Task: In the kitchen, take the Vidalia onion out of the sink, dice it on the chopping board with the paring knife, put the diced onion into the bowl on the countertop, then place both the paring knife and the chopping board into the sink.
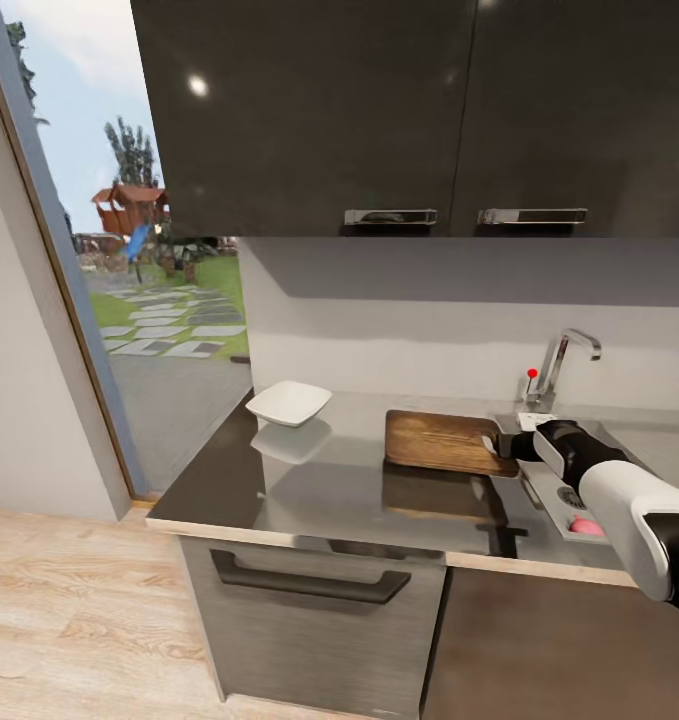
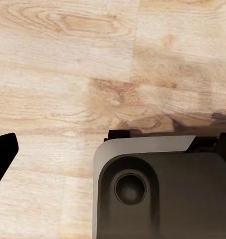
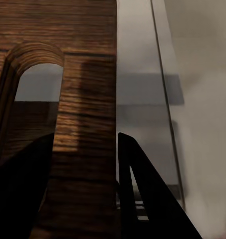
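**Right gripper at the chopping board edge, beside the sink**

The chopping board (image 1: 441, 441) is held level above the dark grey worktop (image 1: 329, 490), its right end next to the sink (image 1: 549, 490). The right gripper (image 1: 499, 444) reaches in from the sink side and meets that right end of the board. In the right wrist view, the chopping board (image 3: 85, 124) sits between the two dark fingers (image 3: 142, 199), so the jaws are grasping the board by its edge; the handle cut-out of the board is visible there.

The white bowl (image 1: 289, 402) stands on the worktop to the left of the board, well apart from it, near the back wall. The chrome tap (image 1: 564, 360) with its red knob rises behind the sink. A small pink-red item (image 1: 585, 526) lies in the sink beneath the right arm; what it is cannot be told.

The left wrist view faces the pale wood-plank floor (image 2: 68, 74) and part of the robot's base (image 2: 162, 189). Two dark fingertips are visible, wide apart; the left jaws are open.
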You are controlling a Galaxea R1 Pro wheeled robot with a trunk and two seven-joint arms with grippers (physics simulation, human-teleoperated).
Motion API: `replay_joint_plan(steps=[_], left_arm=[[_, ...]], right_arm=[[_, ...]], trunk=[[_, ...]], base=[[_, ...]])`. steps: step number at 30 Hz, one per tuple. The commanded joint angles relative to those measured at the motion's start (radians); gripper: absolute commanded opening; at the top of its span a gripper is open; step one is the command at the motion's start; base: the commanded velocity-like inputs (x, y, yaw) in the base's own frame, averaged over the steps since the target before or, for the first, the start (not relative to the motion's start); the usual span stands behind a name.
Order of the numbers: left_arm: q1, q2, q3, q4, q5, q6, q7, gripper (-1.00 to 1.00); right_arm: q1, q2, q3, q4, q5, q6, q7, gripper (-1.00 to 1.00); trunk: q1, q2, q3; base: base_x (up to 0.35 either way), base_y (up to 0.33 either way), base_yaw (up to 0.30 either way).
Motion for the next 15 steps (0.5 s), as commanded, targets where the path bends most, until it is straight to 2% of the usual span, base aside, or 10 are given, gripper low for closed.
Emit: replay_joint_plan(steps=[1,15], left_arm=[[0.000,0.000,0.000,-0.001,0.001,-0.001,0.000,1.00],[0.000,0.000,0.000,-0.001,0.001,-0.001,0.000,1.00]], right_arm=[[0.000,0.000,0.006,-0.002,-0.008,0.005,0.002,-1.00],[0.000,0.015,0.006,0.010,-0.008,0.004,0.002,-1.00]], trunk=[[0.000,-0.001,-0.001],[0.000,-0.001,-0.001]], base=[[0.000,0.000,0.000],[0.000,0.000,0.000]])
